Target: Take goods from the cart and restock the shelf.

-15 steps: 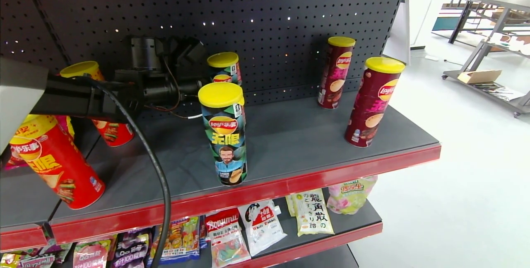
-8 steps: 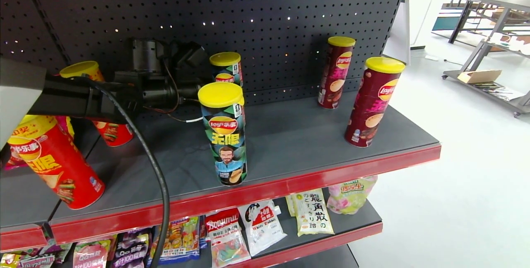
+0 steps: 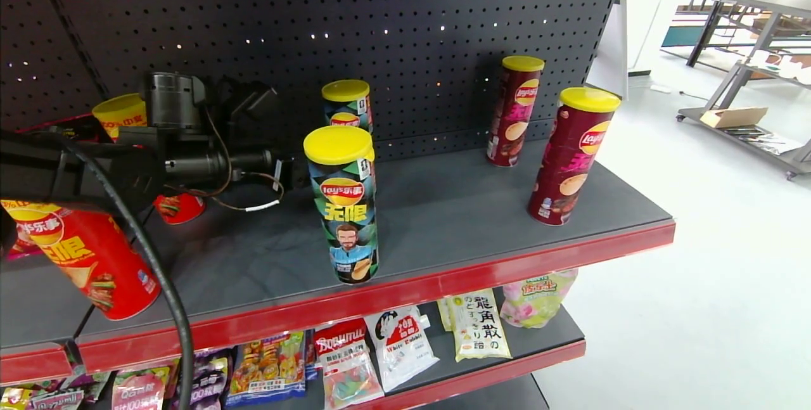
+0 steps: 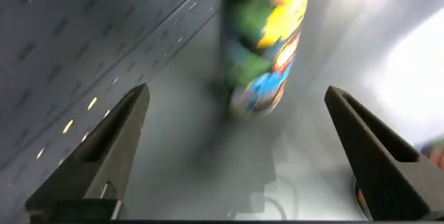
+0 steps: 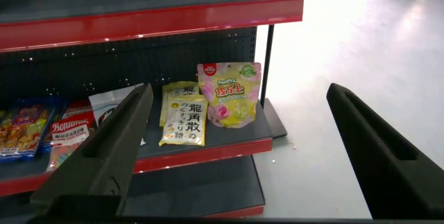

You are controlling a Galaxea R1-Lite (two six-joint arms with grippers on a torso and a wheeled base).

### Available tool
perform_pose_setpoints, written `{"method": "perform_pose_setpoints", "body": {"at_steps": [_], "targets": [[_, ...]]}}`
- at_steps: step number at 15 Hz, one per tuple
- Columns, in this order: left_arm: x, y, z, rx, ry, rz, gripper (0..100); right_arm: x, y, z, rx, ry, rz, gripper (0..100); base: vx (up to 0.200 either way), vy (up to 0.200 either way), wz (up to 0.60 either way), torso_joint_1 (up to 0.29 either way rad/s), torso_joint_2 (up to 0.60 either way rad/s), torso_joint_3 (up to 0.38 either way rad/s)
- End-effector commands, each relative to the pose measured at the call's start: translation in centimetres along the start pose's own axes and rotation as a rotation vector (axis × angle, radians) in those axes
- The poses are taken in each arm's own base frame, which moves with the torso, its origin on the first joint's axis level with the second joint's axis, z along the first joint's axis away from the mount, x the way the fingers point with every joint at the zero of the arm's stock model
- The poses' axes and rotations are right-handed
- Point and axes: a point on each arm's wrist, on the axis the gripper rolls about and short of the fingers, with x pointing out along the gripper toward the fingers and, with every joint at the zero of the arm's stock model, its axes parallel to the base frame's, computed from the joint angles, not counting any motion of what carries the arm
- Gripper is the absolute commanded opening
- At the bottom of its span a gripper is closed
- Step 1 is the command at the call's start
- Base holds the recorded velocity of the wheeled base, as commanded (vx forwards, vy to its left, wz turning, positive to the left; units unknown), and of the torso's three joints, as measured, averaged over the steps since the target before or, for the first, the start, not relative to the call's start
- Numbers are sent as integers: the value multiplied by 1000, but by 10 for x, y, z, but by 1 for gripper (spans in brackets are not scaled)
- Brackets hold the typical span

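Left pincer (image 4: pixel 236 92) apart, drawn back leftward off rear can (image 3: pixel 345 106); right pincer (image 5: pixel 239 89) apart

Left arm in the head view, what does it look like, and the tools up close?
The left arm is black, with a thick black cable looping down and thin wires at the wrist. The left tool and right tool have dark, wedge-shaped fingers.

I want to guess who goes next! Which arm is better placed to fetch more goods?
Probably left. The right tool hangs open, low by the snack bags, but still. The left tool, also open, is deep on the chip shelf beside the green cans and already moving.
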Motion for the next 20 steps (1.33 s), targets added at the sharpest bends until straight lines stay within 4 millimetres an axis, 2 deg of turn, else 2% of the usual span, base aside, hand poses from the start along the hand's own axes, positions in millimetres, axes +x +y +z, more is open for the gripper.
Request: {"method": "perform_pose_setpoints", "body": {"at_steps": [1, 2, 3, 7, 14, 16, 19, 20], "targets": [[-31, -6, 0, -4, -1, 32, 100, 0, 0, 0, 0, 1, 1, 100, 0, 0, 0, 0, 0, 0], [-35, -8, -2, -5, 3, 33, 100, 0, 0, 0, 0, 1, 1, 100, 0, 0, 0, 0, 0, 0], [-50, -17, -7, -12, 15, 31, 100, 0, 0, 0, 0, 1, 0, 100, 0, 0, 0, 0, 0, 0], [-83, -39, -16, -17, 25, 27, 100, 0, 0, 0, 0, 1, 1, 100, 0, 0, 0, 0, 0, 0], [-123, -69, -7, 7, 5, -3, 100, 0, 0, 0, 0, 1, 1, 100, 0, 0, 0, 0, 0, 0], [-151, -86, -13, 16, 5, -6, 100, 0, 0, 0, 0, 1, 1, 100, 0, 0, 0, 0, 0, 0], [-215, -124, -32, 66, -4, -5, 100, 0, 0, 0, 0, 1, 0, 100, 0, 0, 0, 0, 0, 0], [-242, -140, -40, 79, -30, 3, 100, 0, 0, 0, 0, 1, 1, 100, 0, 0, 0, 0, 0, 0]]}}
